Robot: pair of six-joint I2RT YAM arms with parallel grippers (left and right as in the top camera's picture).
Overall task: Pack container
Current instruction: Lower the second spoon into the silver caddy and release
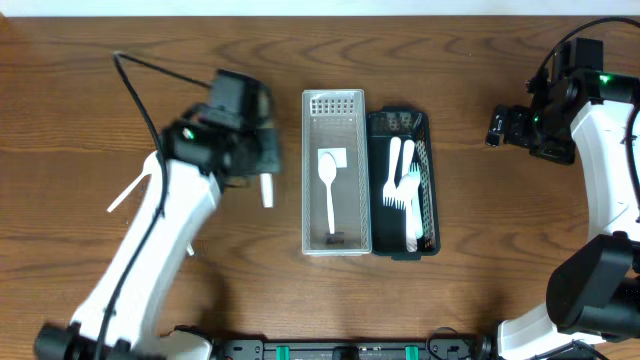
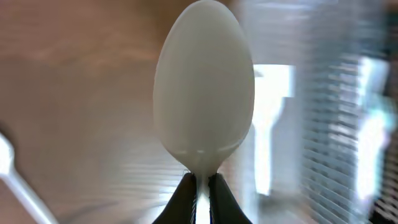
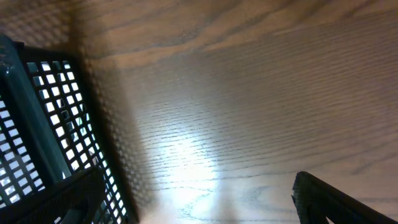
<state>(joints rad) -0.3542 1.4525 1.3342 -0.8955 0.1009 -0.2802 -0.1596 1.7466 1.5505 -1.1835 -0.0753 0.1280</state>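
My left gripper (image 1: 262,168) is shut on a white plastic spoon (image 1: 266,190), just left of the clear container (image 1: 310,215). In the left wrist view the spoon's bowl (image 2: 204,81) stands above the closed fingers (image 2: 200,196). The clear container holds one white spoon (image 1: 328,180). The black mesh basket (image 1: 432,215) beside it holds several white forks (image 1: 402,185). My right gripper (image 1: 495,128) is open and empty over bare table, right of the basket. In the right wrist view its fingers (image 3: 193,199) are wide apart, with the basket's wall (image 3: 37,124) at the left.
A loose white utensil (image 1: 125,192) lies on the wooden table partly under my left arm; it also shows in the left wrist view (image 2: 15,177). The clear container and the basket stand side by side in the middle of the table.
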